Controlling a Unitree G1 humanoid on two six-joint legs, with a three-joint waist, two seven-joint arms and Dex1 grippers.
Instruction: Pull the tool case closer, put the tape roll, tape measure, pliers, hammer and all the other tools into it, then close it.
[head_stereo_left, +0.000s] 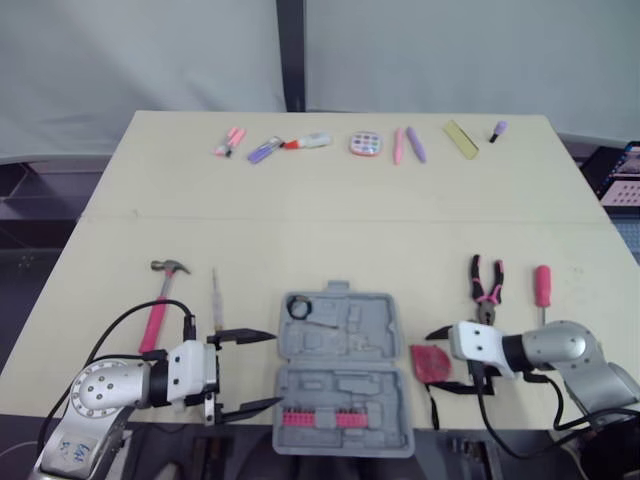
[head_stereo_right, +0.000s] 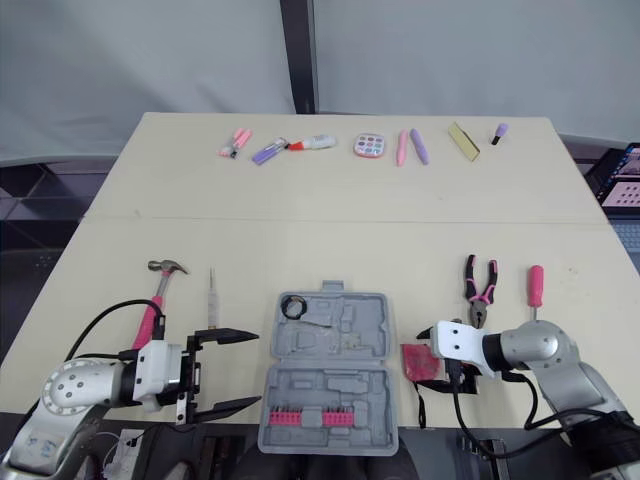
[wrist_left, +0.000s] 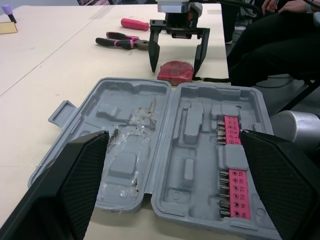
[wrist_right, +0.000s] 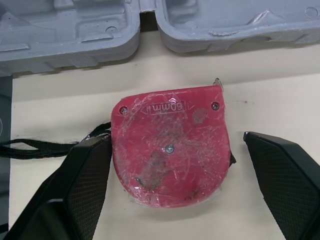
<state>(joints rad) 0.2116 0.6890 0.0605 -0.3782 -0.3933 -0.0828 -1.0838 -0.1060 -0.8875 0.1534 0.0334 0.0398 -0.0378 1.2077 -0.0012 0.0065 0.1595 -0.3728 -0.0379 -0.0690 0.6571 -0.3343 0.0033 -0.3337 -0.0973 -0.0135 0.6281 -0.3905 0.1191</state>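
The little items (head_stereo_left: 365, 144) lined along the far edge of the surface (head_stereo_left: 300, 230) are too small to name. In the right wrist view the tool case (wrist_right: 75, 30) is cut off by the frame, and the tape measure (wrist_right: 170, 145) trails a black strap (wrist_right: 40, 145) that runs out of sight. In the left wrist view the fingers (wrist_left: 65, 185) of the left gripper (head_stereo_left: 276, 369) cover the case's near corners. A seated person (wrist_left: 270, 45) there is cropped to dark-clothed legs.

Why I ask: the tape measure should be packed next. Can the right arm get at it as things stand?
Probably yes. The right gripper is right at the tape measure, with its jaws open on either side of it and nothing else between them.
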